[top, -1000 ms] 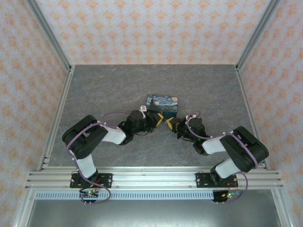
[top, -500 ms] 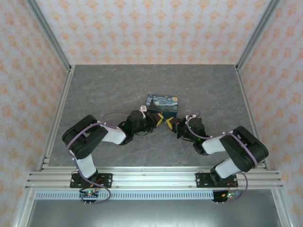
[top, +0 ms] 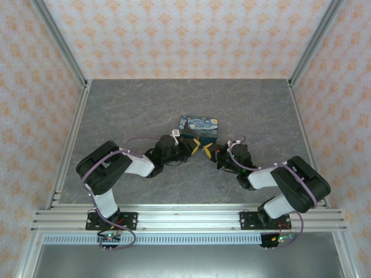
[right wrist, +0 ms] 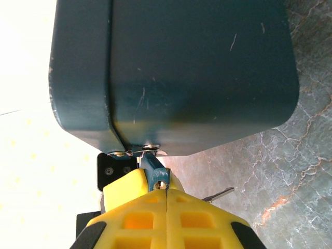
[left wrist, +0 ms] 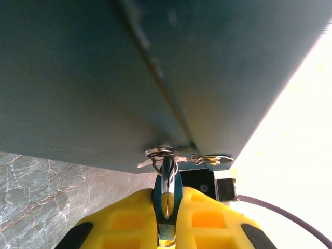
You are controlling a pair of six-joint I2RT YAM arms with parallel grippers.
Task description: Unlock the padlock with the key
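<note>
The dark blue starry box [top: 198,125] stands mid-table, its side looming close in the left wrist view [left wrist: 104,78] and the right wrist view [right wrist: 197,72]. A small blue padlock [left wrist: 167,179] hangs by its silver shackle from the box's metal hasp [left wrist: 160,153]. My left gripper [left wrist: 167,193] is shut on the padlock's body. My right gripper [right wrist: 166,191] is shut, its tips against the padlock's [right wrist: 153,167] keyhole end. The key [right wrist: 218,194], a thin pale sliver, pokes out from behind the right finger; I cannot tell whether it is gripped. In the top view both grippers [top: 195,145] [top: 207,152] meet at the box's near side.
Grey marbled table [top: 133,104] with aluminium rails along its edges and patterned walls around. Open floor lies left, right and behind the box. Both arms crowd the strip between the box and the near rail [top: 185,217].
</note>
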